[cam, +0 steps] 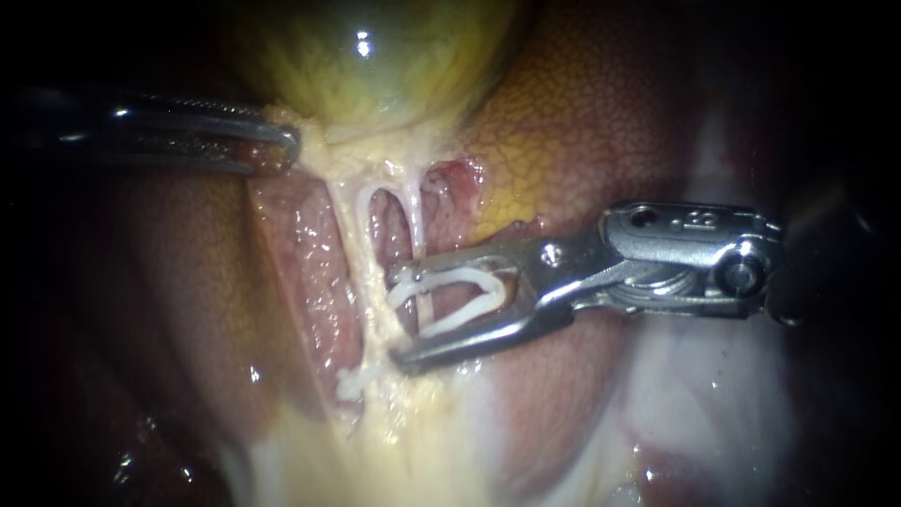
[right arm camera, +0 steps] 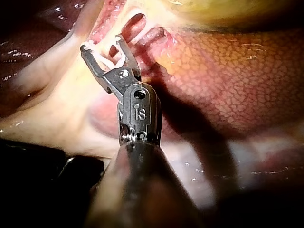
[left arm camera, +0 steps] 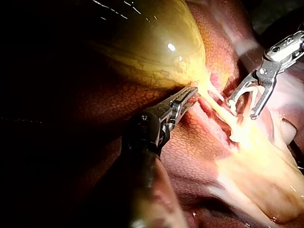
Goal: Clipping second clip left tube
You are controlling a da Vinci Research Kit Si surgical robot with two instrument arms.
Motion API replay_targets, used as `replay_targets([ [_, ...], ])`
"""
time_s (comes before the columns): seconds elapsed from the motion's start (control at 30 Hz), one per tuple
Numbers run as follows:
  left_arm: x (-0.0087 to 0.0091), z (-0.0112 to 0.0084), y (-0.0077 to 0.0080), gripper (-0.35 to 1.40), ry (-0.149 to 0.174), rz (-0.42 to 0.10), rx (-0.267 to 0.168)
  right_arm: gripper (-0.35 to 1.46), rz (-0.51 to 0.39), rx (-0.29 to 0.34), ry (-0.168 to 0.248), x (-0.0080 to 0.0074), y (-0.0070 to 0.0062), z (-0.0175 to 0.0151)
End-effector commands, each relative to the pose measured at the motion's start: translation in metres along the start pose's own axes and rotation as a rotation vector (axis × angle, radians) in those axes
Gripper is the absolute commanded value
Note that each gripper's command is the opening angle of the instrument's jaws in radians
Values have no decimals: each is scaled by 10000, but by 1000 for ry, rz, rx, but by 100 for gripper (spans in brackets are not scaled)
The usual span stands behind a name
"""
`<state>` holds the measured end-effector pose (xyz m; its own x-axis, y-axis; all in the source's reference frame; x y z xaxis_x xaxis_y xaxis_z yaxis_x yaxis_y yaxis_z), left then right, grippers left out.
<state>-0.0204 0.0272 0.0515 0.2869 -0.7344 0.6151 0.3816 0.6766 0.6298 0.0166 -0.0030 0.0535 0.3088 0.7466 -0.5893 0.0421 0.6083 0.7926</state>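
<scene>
My left instrument (cam: 277, 145) pinches pale tissue (cam: 310, 141) just under the gallbladder (cam: 375, 56). The left tube (cam: 345, 225) runs just ahead of the tips of my right instrument (cam: 396, 317). A small clip (cam: 350, 383) sits on the tube, past the lower jaw. The right jaws are spread wide and carry an open white clip (cam: 465, 305) between them.

Yellow-green gallbladder (cam: 375, 56) above mottled reddish liver (cam: 582, 122), pale fatty tissue (cam: 413, 460) below.
</scene>
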Motion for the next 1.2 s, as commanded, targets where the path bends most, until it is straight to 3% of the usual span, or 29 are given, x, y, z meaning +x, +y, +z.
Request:
replay_targets([
  [0.03,0,0,0,-35,0,0,1,43,5,0,-1,-1,1,0],
  [0.33,0,0,0,-35,0,0,1,43,14,-6,-3,-21,12,9],
  [0.67,0,0,0,-35,0,0,1,43,14,-14,-5,-38,35,14],
  [1.07,0,0,0,-35,0,0,1,44,11,-19,-4,-41,50,15],
  [1.2,1,0,0,-35,0,1,0,44,10,13,7,-40,51,17],
])
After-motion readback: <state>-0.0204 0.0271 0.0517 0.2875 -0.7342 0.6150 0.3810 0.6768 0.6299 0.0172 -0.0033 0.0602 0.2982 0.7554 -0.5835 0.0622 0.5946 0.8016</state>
